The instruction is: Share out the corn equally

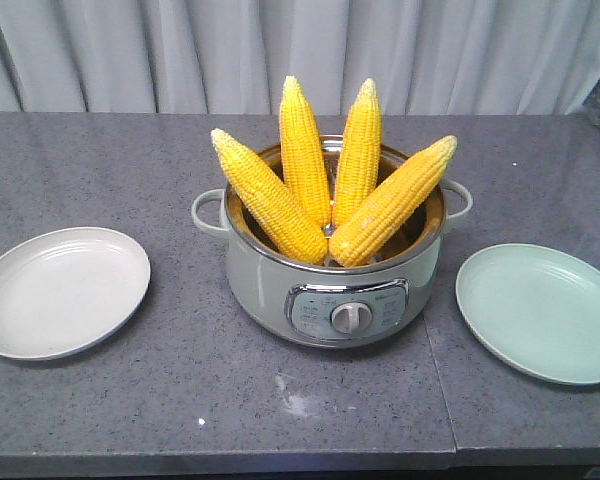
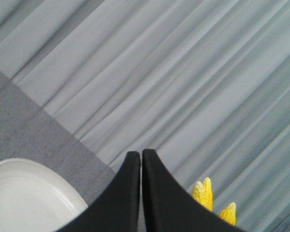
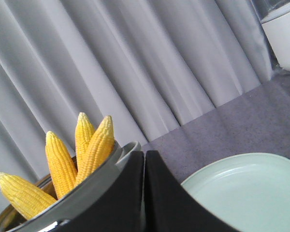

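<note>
while four cobs of corn (image 1: 305, 150) are standing fanned out with tips up inside the pot (image 1: 260, 280), the pot is sitting mid-bench (image 1: 180, 400); white plate (image 1: 60, 290) is lying to its left and green plate (image 1: 540, 310) to its right, both apart from the pot; left gripper (image 2: 141, 154) is hovering by the white plate, jaws pressed together and gripping nothing; right gripper (image 3: 145, 153) is hovering between pot and green plate, jaws also closed tight and gripping nothing; grey curtain (image 1: 130, 50) is hanging behind.
</note>
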